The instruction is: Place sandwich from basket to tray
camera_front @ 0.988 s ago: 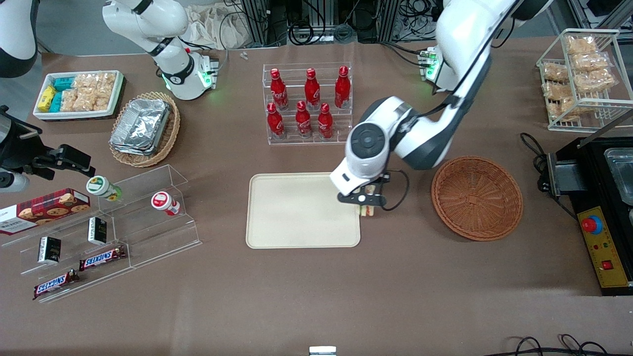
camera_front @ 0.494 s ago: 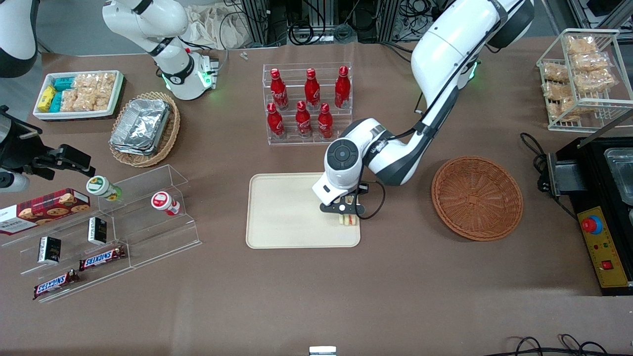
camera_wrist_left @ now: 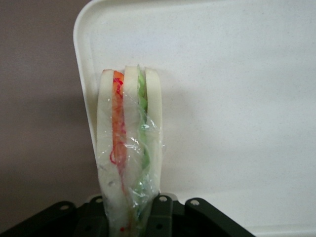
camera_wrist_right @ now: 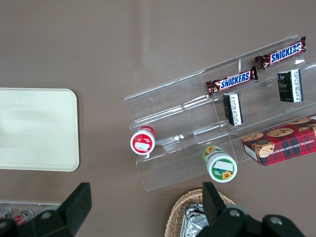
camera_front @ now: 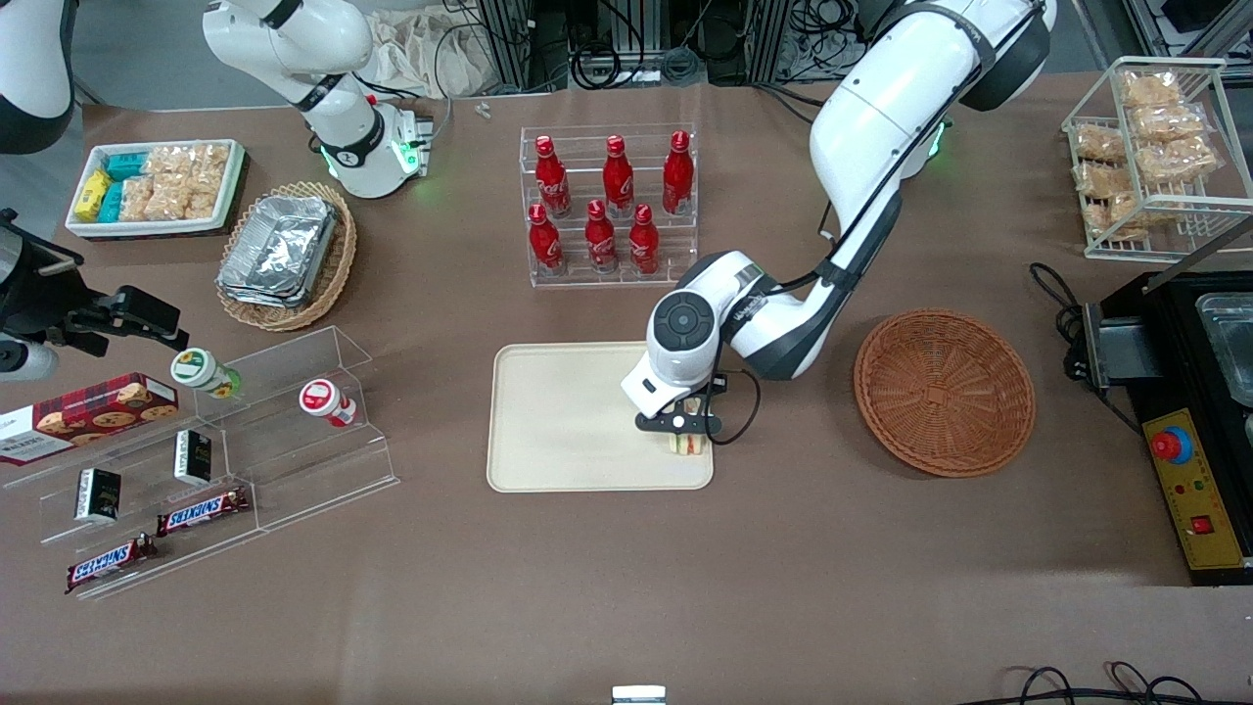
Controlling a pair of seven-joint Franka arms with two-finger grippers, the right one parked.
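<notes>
White glossy arm, dark grey joint bands, round dark wrist cap, thin black cable; black gripper above tray.

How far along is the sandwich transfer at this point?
Done: the basket is empty. In hand: the end effector is shut on the sandwich, over the tray's corner nearest the basket. Left: releasing it; whether it touches the tray cannot be told.
</notes>
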